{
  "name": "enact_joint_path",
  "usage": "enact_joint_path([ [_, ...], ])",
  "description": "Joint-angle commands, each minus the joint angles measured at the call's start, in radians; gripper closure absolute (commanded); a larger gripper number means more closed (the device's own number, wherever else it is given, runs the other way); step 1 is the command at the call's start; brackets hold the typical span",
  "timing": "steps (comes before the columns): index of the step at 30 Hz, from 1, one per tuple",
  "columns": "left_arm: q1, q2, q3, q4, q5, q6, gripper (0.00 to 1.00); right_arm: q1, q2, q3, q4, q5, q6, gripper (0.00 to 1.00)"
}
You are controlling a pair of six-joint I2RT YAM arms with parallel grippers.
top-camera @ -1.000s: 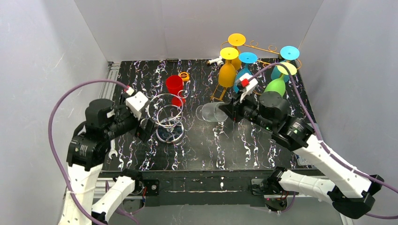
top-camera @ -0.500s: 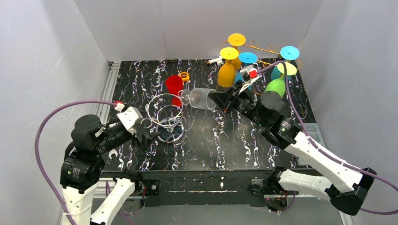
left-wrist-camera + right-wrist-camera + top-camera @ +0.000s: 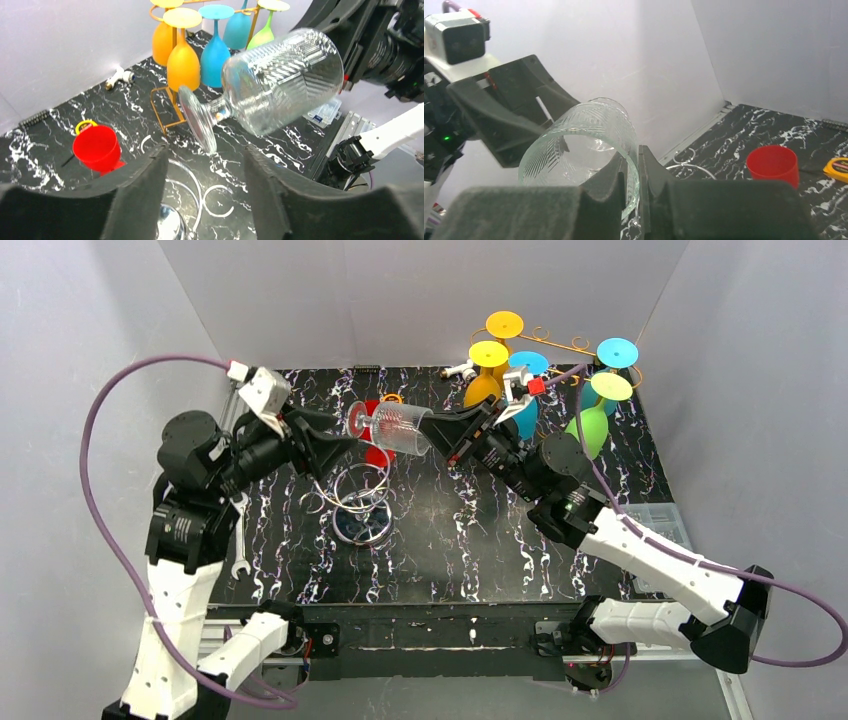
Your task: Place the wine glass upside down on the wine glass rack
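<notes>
Gripping wine glass (image 3: pixel 403 430) rim, R jaws | rack (image 3: pixel 560 342): coloured glasses (image 3: pixel 483 392) inverted

Wine glass (image 3: pixel 398 427) lies sideways in right fingers (image 3: pixel 450 429).

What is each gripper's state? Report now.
Left gripper: open, by the foot of the wine glass.
Right gripper: shut on the wine glass rim.
</notes>
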Motion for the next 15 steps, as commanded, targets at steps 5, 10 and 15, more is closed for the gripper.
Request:
enact_joint_path([
  [5, 0.005, 0.082, 0.088, 0.081, 0.073, -0.042, 0.63, 0.028, 0.021, 0.059, 0.261, 0.044, 0.048, 0.99],
  [10, 0.006, 0.104, 0.095, 0.086, 0.079, -0.033, 0.74, 0.046, 0.035, 0.042, 0.298, 0.053, 0.05, 0.99],
  [15, 0.005, 0.13, 0.123, 0.099, 0.081, 0.001, 1.0, 0.059, 0.045, 0.014, 0.325, 0.053, 0.054, 0.99],
])
